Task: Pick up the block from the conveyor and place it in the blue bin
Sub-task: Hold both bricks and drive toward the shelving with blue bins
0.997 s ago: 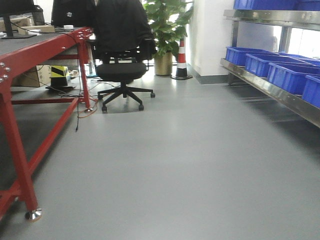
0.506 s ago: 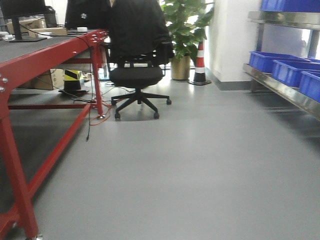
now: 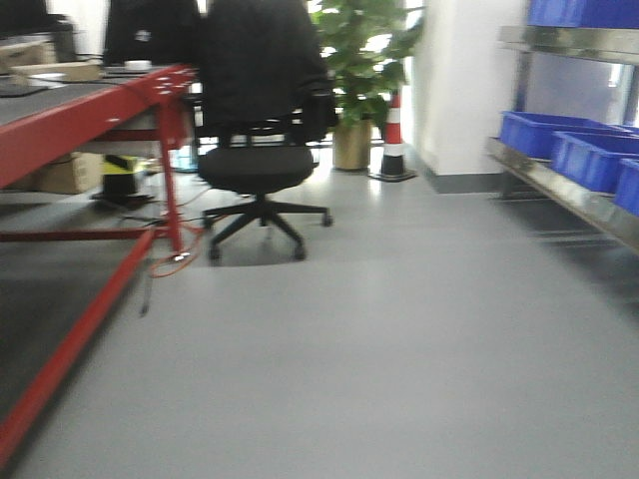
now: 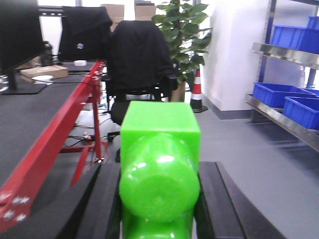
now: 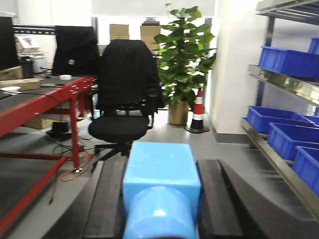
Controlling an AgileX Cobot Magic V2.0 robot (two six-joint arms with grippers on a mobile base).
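Two blocks are carried at once. A green block [image 4: 160, 144] is pinched between the dark fingers [image 4: 102, 209] of the left gripper [image 4: 159, 209], and a blue block [image 5: 160, 172] is clamped the same way in the right gripper [image 5: 160, 214]. Each is gripped by its flanks, with a rounded end turned back toward the wrist and the square end pointed forward. This hold is judged to keep the blocks level and ready to be let go downward.

The conveyor [image 4: 30, 119] is seen to the left of both grippers, and neither block is touching it, so the picking is judged to be done. The bins [image 5: 286, 137] are ranged ahead and to the right of the right gripper, on a steel rack [image 5: 279, 79], well apart from both blocks. Placing is therefore judged not yet begun.

The belt is dark and finely textured, and it is carried on a red frame with bolted plates. A smooth, faintly glossy grey floor [image 3: 399, 349] is spread ahead of the grippers. Loose cables [image 5: 75, 172] are trailed by the frame's leg. Straight ahead, a black chair [image 5: 124, 99] draped with dark cloth is parked, with a potted plant [image 5: 185, 55] and a striped cone [image 5: 198, 112] beyond it beside a white wall. The front view is blurred.
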